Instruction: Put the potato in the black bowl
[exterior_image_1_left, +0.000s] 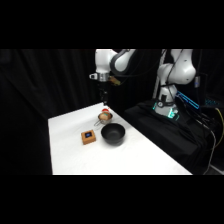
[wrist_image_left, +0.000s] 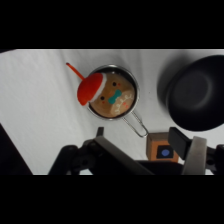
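Over the silver pan (wrist_image_left: 114, 92) hangs the gripper (exterior_image_1_left: 104, 96); its jaws stand apart. Potato (wrist_image_left: 112, 97), tan with a red cap, lies inside that pan, near the black bowl (wrist_image_left: 197, 92). Judgement: descend centred on the lump, clear of the pan's rim, grip low.

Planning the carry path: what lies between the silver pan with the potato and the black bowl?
Nothing: the wrist view shows only a bare strip of white table between the silver pan, which holds the potato, and the black bowl.
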